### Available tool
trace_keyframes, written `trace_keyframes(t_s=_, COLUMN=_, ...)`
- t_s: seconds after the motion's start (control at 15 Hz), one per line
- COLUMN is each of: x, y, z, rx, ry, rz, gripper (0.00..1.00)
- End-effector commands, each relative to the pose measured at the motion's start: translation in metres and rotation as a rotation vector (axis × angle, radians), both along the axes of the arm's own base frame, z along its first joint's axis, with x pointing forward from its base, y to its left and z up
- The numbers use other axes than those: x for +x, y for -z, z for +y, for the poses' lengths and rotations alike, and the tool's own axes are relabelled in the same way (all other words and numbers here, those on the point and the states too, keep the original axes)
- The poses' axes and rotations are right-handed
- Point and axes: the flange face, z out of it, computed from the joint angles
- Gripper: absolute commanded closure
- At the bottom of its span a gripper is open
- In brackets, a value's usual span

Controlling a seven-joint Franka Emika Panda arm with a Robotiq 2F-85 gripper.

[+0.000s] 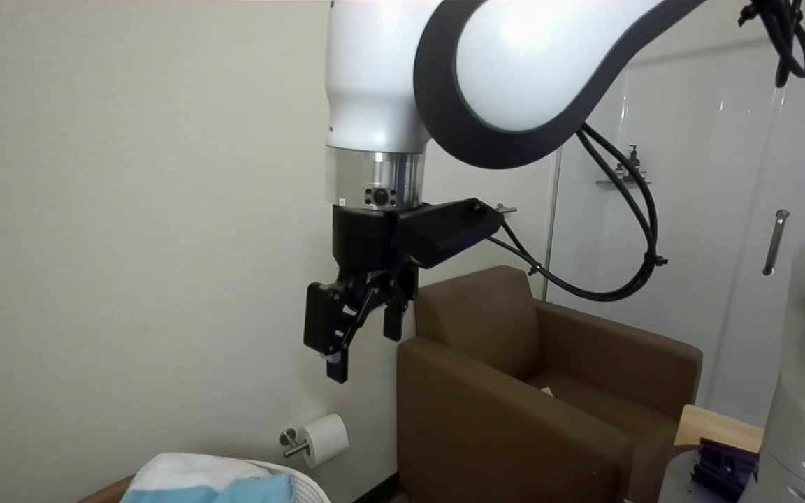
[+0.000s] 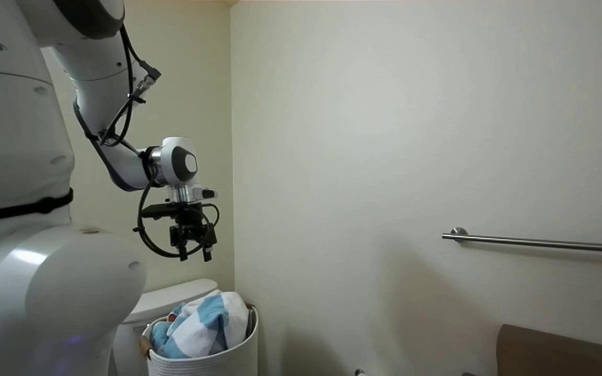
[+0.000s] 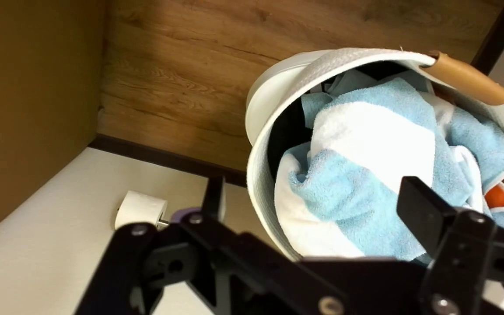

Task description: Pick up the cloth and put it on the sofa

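Note:
The cloth [image 2: 201,326], a towel with light-blue and white stripes, lies bunched in a white woven basket [image 2: 207,366]. The wrist view shows the cloth [image 3: 372,135] from above, with an orange patch near the basket rim. Its upper part [image 1: 196,475] shows at the bottom edge of an exterior view. The sofa [image 1: 507,426] is a brown armchair by the wall; only the top of its back [image 2: 557,355] shows in an exterior view. My gripper [image 1: 365,353] is open and empty, pointing down, well above the basket. It also shows open [image 2: 195,256] over the basket.
A toilet-paper roll [image 1: 325,440] on a wall holder sits between basket and sofa. A white toilet [image 2: 175,300] stands behind the basket. A towel bar [image 2: 536,243] is on the wall. The basket has a tan handle [image 3: 468,78]. A small white item [image 1: 547,391] lies on the sofa seat.

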Motion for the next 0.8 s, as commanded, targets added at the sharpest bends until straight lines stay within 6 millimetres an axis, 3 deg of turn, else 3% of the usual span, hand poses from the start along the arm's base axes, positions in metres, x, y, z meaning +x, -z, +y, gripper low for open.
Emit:
trace_keyframes(t_s=0.0, x=0.003, y=0.005, z=0.001, rx=0.003, ry=-0.024, rz=-0.024, gripper=0.0)
trace_keyframes(t_s=0.27, x=0.042, y=0.026, z=0.032, rx=0.087, ry=-0.11, rz=-0.099, gripper=0.0)
trace_keyframes(t_s=0.4, x=0.069, y=0.046, z=0.052, rx=0.155, ry=-0.149, rz=-0.107, gripper=0.0)
trace_keyframes(t_s=0.73, x=0.112, y=0.097, z=0.109, rx=0.163, ry=-0.223, rz=-0.049, gripper=0.0)
